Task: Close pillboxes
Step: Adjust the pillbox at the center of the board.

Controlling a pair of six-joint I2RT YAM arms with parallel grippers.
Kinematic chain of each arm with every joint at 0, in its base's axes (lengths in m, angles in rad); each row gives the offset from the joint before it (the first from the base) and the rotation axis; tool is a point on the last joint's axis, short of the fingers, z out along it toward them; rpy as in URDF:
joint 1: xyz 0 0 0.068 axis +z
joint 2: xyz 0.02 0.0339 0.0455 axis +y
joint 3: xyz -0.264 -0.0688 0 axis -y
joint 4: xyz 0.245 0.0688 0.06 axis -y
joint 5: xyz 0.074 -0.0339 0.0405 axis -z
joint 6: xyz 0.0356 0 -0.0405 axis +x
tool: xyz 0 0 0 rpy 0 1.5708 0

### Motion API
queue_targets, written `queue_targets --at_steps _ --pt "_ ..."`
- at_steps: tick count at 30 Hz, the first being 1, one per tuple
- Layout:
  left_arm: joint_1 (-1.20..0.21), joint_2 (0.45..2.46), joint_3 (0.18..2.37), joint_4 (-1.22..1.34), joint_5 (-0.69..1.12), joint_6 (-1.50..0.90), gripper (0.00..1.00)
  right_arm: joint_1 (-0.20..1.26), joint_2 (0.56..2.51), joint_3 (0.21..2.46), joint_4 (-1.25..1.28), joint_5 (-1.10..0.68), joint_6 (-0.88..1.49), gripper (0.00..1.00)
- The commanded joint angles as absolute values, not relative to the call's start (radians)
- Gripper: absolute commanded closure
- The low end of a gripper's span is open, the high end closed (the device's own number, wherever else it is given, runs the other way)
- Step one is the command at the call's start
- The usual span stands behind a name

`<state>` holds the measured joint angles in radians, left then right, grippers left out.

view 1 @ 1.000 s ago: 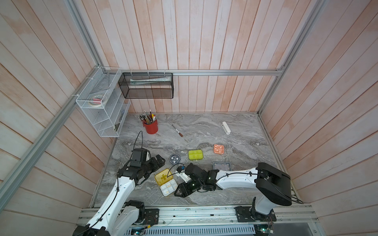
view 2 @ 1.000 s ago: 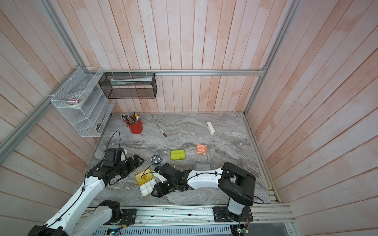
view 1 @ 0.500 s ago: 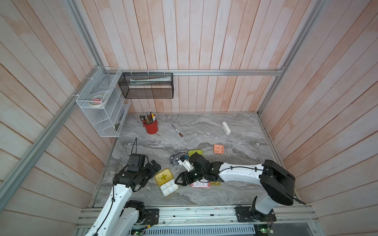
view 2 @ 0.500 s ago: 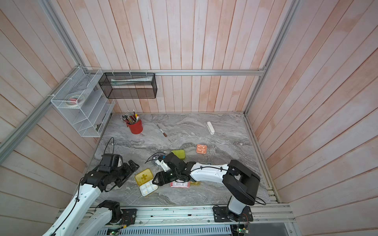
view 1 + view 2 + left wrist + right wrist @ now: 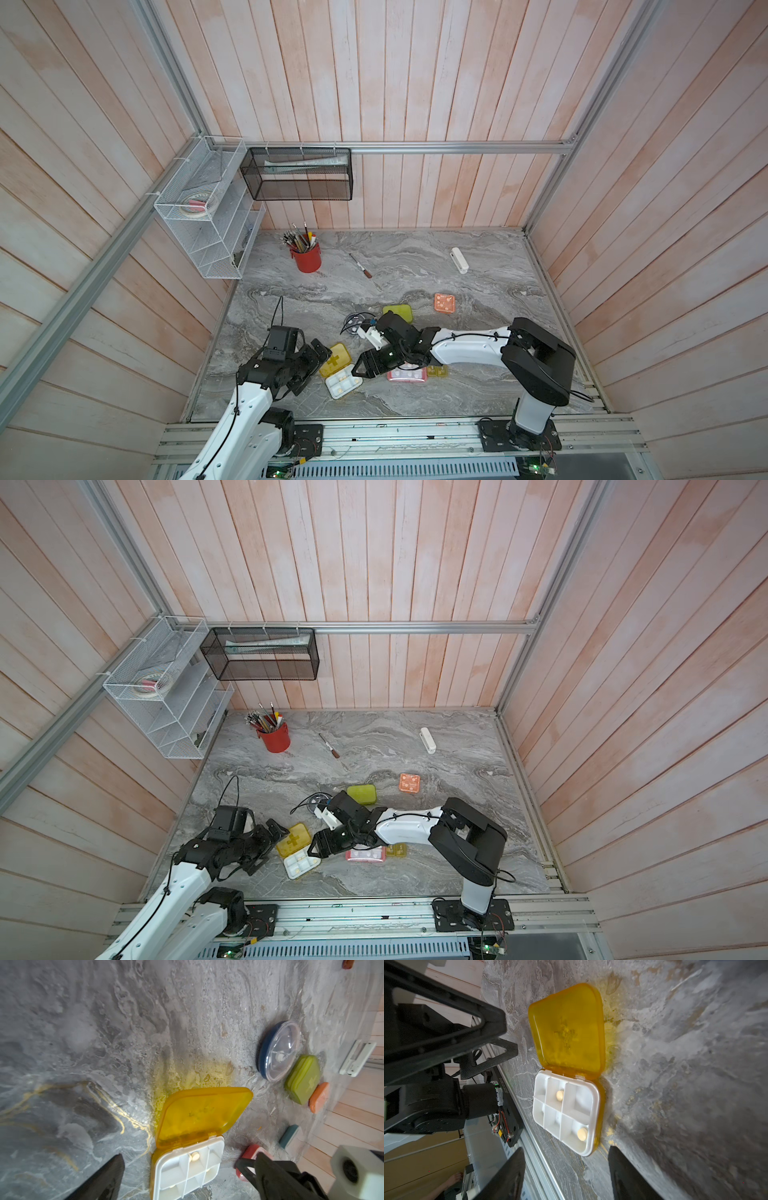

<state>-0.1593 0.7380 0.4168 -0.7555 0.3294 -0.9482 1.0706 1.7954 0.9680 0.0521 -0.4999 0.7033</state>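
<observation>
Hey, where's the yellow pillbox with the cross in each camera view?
In a top view: yellow pillbox low, left of centre.
In a top view: yellow pillbox likewise low, left of centre.
Left wrist: yellow pillbox bottom centre.
Right wrist: yellow pillbox centre.
Shared landmark: its open yellow lid.

Before you, worktop (image 5: 415, 266) grey with marble veining, yellow pillbox (image 5: 336, 361) with translucent lid (image 5: 566, 1028) bearing a cross and white tray (image 5: 566, 1113), lime-green pillbox (image 5: 398, 311), orange square pillbox (image 5: 444, 302), pink pillbox (image 5: 407, 375), round pillbox (image 5: 278, 1051) dark blue.

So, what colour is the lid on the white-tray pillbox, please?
Translucent yellow lid, clearest in the right wrist view.
</observation>
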Motion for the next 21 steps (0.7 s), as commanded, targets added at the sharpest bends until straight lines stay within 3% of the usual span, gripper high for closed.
queue_targets --at_steps 1,21 --pt "-0.167 0.71 0.366 -0.666 0.406 -0.992 0.0 1.069 1.823 0.995 0.058 -0.521 0.698 0.35" --pt "-0.291 0.737 0.248 -0.438 0.467 -1.123 0.0 1.052 1.829 0.977 0.049 -0.506 0.698 0.35"
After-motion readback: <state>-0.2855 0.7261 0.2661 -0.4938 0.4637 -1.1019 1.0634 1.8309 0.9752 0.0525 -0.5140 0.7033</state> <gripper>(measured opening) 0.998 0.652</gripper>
